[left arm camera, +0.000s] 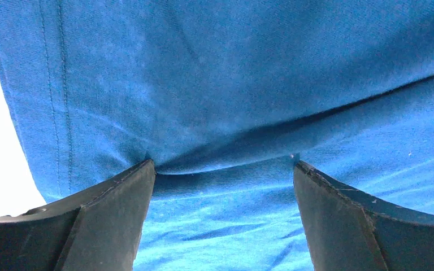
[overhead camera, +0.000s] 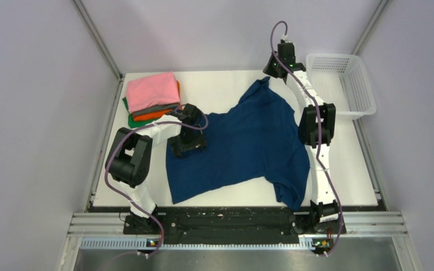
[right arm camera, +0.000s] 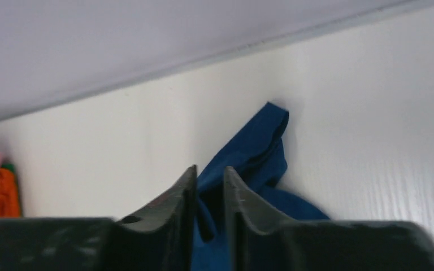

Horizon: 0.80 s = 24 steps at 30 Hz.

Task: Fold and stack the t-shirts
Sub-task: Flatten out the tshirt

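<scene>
Tabletop [overhead camera: 220, 87] white under navy t-shirt [overhead camera: 248, 135], walls [overhead camera: 34, 84] pale

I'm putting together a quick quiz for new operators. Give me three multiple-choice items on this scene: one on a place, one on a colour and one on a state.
1. Where does the white basket stand?
A) at the far right corner of the table
B) at the near left corner
C) in the middle

2. What colour is the top shirt of the folded stack?
A) green
B) pink
C) navy

3. How is the left gripper?
A) shut on a sleeve
B) out of view
C) open, over the navy t-shirt

Answers:
1 A: the top view shows it at the far right edge.
2 B: the pink shirt lies above the grey, orange and green ones.
3 C: its fingers stand wide apart, with blue cloth filling the wrist view.
</scene>
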{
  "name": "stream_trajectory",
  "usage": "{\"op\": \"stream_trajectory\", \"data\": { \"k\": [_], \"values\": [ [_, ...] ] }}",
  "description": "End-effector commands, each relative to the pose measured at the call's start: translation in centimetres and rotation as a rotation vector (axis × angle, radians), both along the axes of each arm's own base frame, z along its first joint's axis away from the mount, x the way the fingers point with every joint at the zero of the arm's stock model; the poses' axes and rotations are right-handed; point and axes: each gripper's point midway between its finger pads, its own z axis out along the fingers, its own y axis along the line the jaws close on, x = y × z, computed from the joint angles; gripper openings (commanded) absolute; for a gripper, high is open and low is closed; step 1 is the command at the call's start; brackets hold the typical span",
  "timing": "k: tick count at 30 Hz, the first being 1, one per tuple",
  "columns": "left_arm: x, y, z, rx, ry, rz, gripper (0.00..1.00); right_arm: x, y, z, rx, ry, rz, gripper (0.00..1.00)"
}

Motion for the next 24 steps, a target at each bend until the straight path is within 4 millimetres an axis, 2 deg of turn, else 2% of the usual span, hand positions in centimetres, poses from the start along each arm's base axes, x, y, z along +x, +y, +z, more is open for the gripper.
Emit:
{"op": "stream_trajectory", "data": {
  "k": [1,3,4,5,7,9,12,13,17,20,24],
  "values": [
    [-0.6,1.0,-1.3,0.041,0.024,0.002,0.97,2.5,2.3,10.4,0.176,-0.310,0.145,0.32],
    [-0.6,1.0,-1.0,0.039,0.014,0.003,0.97,1.7,2.5,9.7,0.149,-0.278,0.187,0.34],
    [-0.6,1.0,-0.8,0.037,0.008,0.003,0.97,0.9,2.2,8.4,0.119,-0.233,0.197,0.35],
    [-0.6,1.0,-0.7,0.036,0.003,0.003,0.97,-0.2,1.6,8.0,0.081,-0.197,0.193,0.35],
    [-0.4,0.8,-0.4,0.026,-0.010,-0.002,0.97,-2.3,0.1,6.2,-0.003,-0.146,0.172,0.43],
    [-0.2,0.6,-0.1,0.014,-0.018,-0.012,0.97,-4.8,-1.4,3.3,-0.081,-0.080,0.164,0.53],
    [0.0,0.2,0.0,-0.002,-0.020,-0.024,0.97,-8.5,-2.8,-0.8,-0.149,0.034,0.169,0.59],
    [0.0,0.2,0.0,-0.004,-0.021,-0.027,0.97,-9.8,-3.1,-2.7,-0.169,0.082,0.168,0.60],
    [-0.1,0.2,0.0,-0.004,-0.021,-0.032,0.97,-13.5,-4.6,-7.2,-0.242,0.209,0.130,0.57],
    [-0.4,0.3,0.1,-0.008,-0.028,-0.027,0.97,-16.6,-6.2,-9.6,-0.263,0.299,0.049,0.47],
    [-1.6,0.7,-0.1,-0.010,-0.018,-0.011,0.97,-23.6,-7.7,-11.7,-0.250,0.418,-0.035,0.41]
  ]
}}
